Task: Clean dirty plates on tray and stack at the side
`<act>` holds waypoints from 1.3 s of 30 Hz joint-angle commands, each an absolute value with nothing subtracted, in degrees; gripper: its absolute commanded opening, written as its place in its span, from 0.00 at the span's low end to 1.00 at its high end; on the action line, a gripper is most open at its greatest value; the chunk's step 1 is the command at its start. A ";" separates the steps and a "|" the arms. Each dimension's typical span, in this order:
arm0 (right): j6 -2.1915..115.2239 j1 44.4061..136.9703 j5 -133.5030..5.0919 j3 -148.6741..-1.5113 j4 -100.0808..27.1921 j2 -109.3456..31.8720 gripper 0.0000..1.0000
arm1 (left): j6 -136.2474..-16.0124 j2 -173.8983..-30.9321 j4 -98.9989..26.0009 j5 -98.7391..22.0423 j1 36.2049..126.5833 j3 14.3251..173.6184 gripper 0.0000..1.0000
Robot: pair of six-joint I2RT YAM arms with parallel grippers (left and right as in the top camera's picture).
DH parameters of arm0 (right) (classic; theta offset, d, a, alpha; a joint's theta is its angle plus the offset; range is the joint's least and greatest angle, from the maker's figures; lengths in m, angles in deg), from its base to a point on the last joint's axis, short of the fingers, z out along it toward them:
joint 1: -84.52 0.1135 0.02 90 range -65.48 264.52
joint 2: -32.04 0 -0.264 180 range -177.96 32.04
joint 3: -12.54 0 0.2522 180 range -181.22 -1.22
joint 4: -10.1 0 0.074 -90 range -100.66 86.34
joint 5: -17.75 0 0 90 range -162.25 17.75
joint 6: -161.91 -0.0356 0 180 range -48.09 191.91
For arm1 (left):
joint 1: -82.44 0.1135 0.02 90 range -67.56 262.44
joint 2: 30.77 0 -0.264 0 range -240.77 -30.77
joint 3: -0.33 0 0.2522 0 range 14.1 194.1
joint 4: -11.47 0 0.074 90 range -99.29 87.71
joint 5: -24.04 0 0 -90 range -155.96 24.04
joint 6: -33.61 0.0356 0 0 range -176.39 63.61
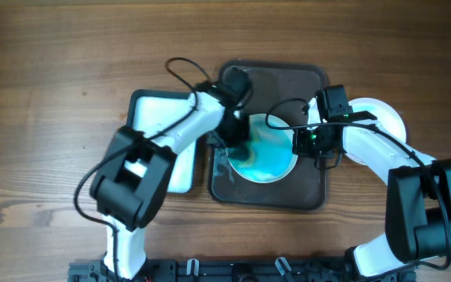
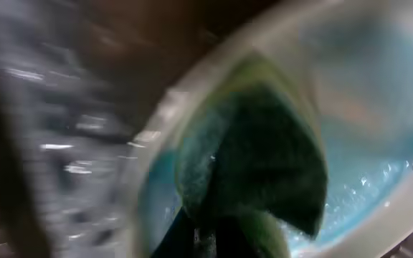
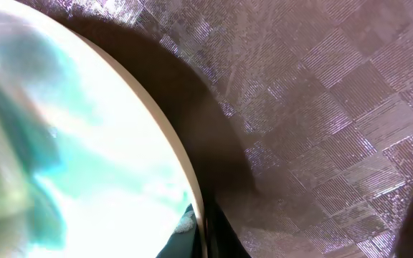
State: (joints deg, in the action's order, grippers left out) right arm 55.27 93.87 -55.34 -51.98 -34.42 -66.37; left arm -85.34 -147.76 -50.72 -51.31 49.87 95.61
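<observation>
**Scrub in progress: one arm steadies, one wipes**

Wooden table [image 1: 45, 94]; dark tray [image 1: 312, 192] set at the middle within reach of both arms, its checked surface wet-looking in the right wrist view; it probably serves to catch the mess.

White tray [image 1: 151, 110] touching or just beside the dark one on its left, partly under the left arm; purpose unclear.

Dirty plate [image 1: 276, 153] lies flat on the dark tray, smeared blue-green across its face; cleaning judged under way, not finished.

A white plate [image 1: 386, 117] sits on the table to the right, half hidden by the right arm; probably the start of the stack.

Green sponge [image 2: 264, 158] pressed on the left part of the dirty plate, folded under pressure.

Left gripper [image 1: 237, 137] clamped on the sponge, angled down to bear on the plate.

Right gripper [image 1: 313, 142] at the plate's right rim; the wrist view suggests it is pinched on that rim, seemingly so the plate cannot slide while wiped.
</observation>
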 commanded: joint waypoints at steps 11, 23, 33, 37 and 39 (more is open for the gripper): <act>57.50 93.65 -58.01 -51.45 -32.06 -67.42 0.04 | -84.03 -127.15 -60.12 -70.57 71.57 89.21 0.04; 59.97 110.65 -67.58 -66.10 -44.21 -50.07 0.04 | -84.45 -113.73 -54.78 -52.84 84.90 79.37 1.00; 82.31 134.72 -99.65 -66.10 -5.24 -61.30 0.05 | -84.42 -98.54 -59.11 -52.73 88.36 79.35 1.00; 92.23 139.18 -107.95 -66.10 3.19 -61.78 0.04 | -84.42 -98.54 -59.11 -52.73 88.36 79.35 1.00; 96.27 141.04 -111.93 -66.10 6.14 -61.78 0.04 | -84.42 -98.54 -59.11 -52.73 88.36 79.35 1.00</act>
